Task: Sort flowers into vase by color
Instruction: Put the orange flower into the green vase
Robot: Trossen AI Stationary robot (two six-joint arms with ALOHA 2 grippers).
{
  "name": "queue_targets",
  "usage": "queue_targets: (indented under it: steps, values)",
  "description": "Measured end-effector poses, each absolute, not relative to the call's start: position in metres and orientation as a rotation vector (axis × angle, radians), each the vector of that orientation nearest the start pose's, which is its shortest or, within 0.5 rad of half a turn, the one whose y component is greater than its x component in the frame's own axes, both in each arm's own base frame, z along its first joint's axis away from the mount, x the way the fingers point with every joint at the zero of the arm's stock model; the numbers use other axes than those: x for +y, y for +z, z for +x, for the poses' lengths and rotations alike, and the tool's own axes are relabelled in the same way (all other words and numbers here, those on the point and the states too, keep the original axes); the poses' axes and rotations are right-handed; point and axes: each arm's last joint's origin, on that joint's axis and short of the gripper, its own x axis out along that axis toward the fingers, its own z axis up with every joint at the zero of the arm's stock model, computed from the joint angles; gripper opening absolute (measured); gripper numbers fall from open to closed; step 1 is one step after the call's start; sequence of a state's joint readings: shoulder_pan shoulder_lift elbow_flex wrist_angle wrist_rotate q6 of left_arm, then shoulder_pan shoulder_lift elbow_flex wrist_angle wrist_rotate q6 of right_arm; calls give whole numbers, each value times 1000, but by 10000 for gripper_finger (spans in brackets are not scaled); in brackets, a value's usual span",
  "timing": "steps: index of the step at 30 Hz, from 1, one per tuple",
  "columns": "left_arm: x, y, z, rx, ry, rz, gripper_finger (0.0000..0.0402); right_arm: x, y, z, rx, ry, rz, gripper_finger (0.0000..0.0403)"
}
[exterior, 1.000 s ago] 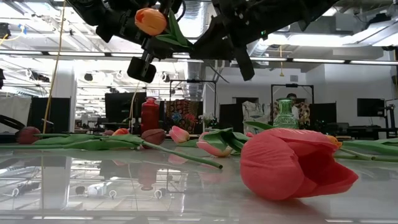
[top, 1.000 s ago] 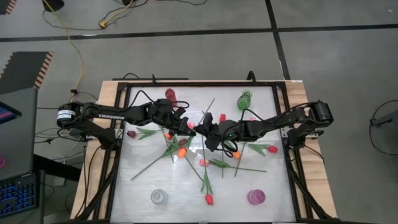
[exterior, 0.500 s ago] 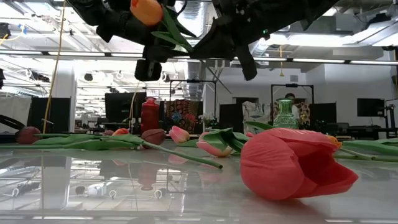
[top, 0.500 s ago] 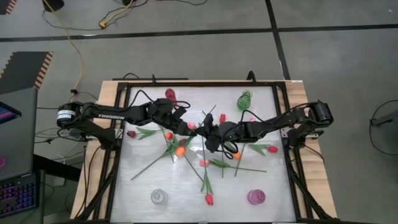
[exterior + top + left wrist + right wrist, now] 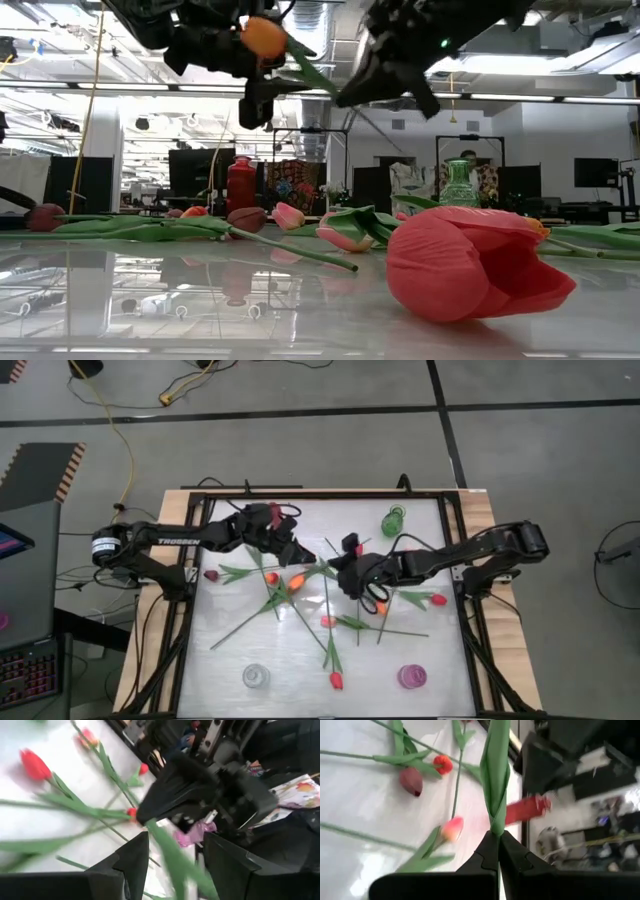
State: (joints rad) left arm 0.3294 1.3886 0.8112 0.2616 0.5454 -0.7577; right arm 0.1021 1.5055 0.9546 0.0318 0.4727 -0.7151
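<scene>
We pinch an orange tulip's stem (image 5: 496, 795) in our right gripper (image 5: 498, 851); left gripper (image 5: 172, 852) spread beside it. Vases near the red vase (image 5: 273, 512) look empty.

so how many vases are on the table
4, seen from above: red vase upper left, green glass vase upper right, clear glass vase lower left, purple glass vase lower right.

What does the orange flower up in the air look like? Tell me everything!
The orange tulip is a small fake flower with a round orange head, a thin green stem and long green leaves. It is lifted above the table between both arms. The right gripper is shut on its stem; the left gripper is open around it.
</scene>
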Motion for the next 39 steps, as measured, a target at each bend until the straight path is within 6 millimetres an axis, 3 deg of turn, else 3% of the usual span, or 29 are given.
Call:
queue_targets:
  steps: [9,15,20,27,33,39]
  values:
    - [96,251,282,322,-62,-708,174,2,289,278,594,-285,-592,25]
    - [96,251,283,321,-53,-649,174,-22,317,241,499,-418,-468,25]
    - [91,250,285,319,-46,-587,174,-41,318,206,403,-542,-393,25]
    - [85,250,287,315,-10,-541,174,-55,310,173,75,-709,-359,25]
    - [82,250,288,316,-4,-536,174,-64,300,161,-80,-807,-349,25]
    - [81,250,289,315,3,-534,174,-76,288,162,-98,-868,-342,25]
